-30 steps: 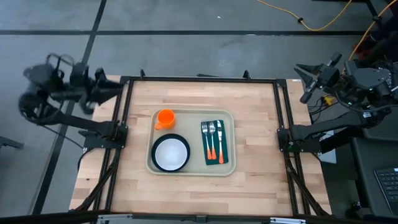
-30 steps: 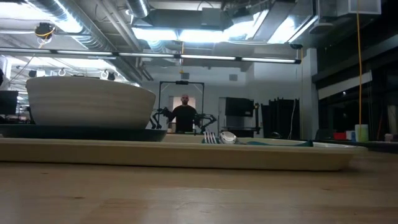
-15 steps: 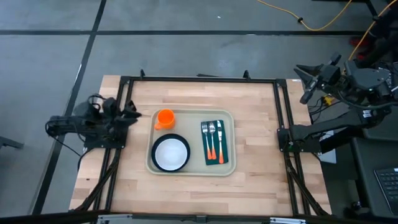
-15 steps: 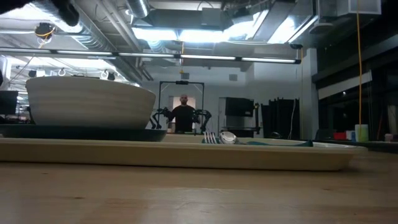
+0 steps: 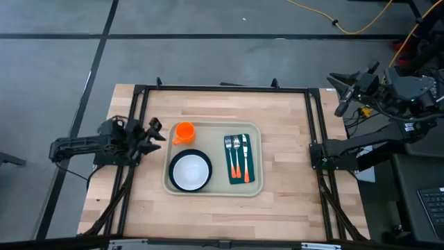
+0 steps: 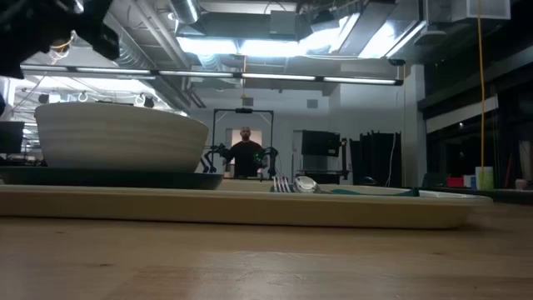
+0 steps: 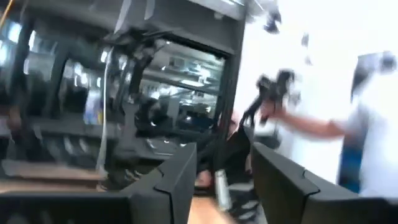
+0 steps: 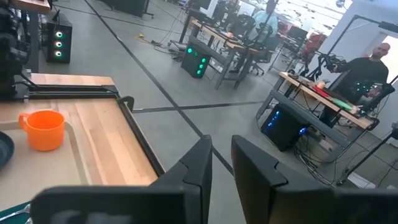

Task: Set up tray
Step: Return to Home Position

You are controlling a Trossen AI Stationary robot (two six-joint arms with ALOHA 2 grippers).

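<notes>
The left gripper is seen with fingers spread beside the tray, the right gripper narrowly parted off the table.

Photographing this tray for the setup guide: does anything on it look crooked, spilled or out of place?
Nothing stands out. On the tray, the orange cup stands upright, the white bowl sits centred on the dark plate, and three utensils lie side by side on the green napkin.

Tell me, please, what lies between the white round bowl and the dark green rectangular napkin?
Nothing does: in the high view only a bare strip of the large pale beige plastic tray separates the bowl from the napkin.
</notes>
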